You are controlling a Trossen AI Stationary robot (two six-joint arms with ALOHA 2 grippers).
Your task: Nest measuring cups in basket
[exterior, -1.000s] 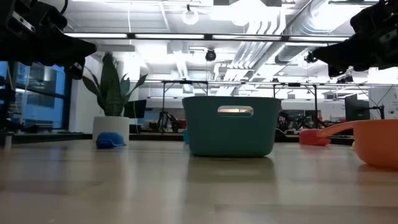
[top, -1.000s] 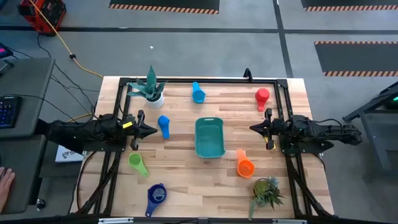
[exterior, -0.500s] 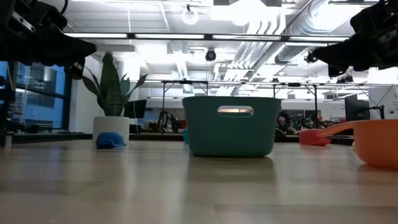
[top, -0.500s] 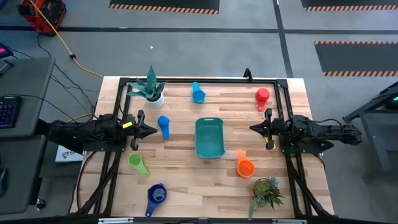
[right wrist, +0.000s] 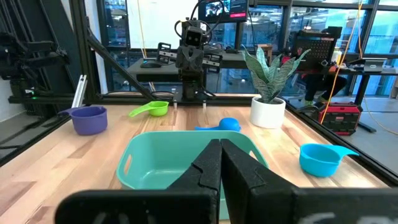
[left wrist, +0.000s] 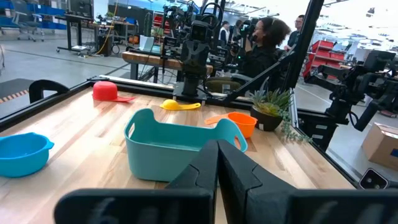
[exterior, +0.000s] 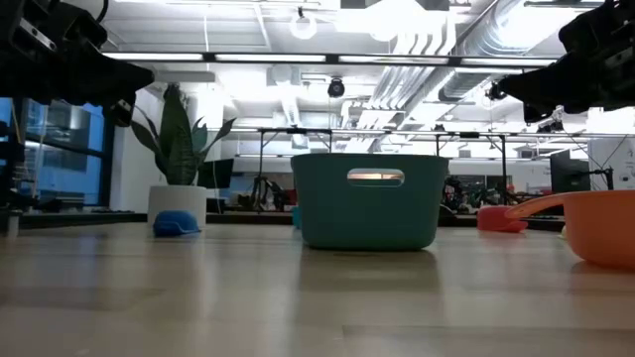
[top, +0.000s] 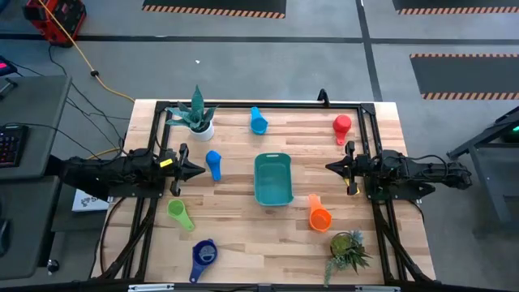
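The teal basket [top: 273, 180] stands on its base mid-table. Around it on the wood lie the cups: light blue [top: 259, 123], red [top: 342, 126], blue [top: 214, 164] mouth down, orange [top: 319, 215], green [top: 179, 214] and dark blue [top: 203, 255]. A yellow cup [left wrist: 180, 105] shows best in the left wrist view, below the right arm. My left gripper [top: 201, 169] hovers shut left of the basket, beside the blue cup. My right gripper [top: 328, 167] hovers shut right of the basket. Both fingertip pairs [left wrist: 217, 144] [right wrist: 221, 144] point at the basket.
A white-potted plant [top: 197, 118] stands at the far left corner, a small leafy plant [top: 349, 250] at the near right. A black frame [top: 259, 105] runs along the far edge and both sides. People [left wrist: 264, 50] stand in the room beyond the table.
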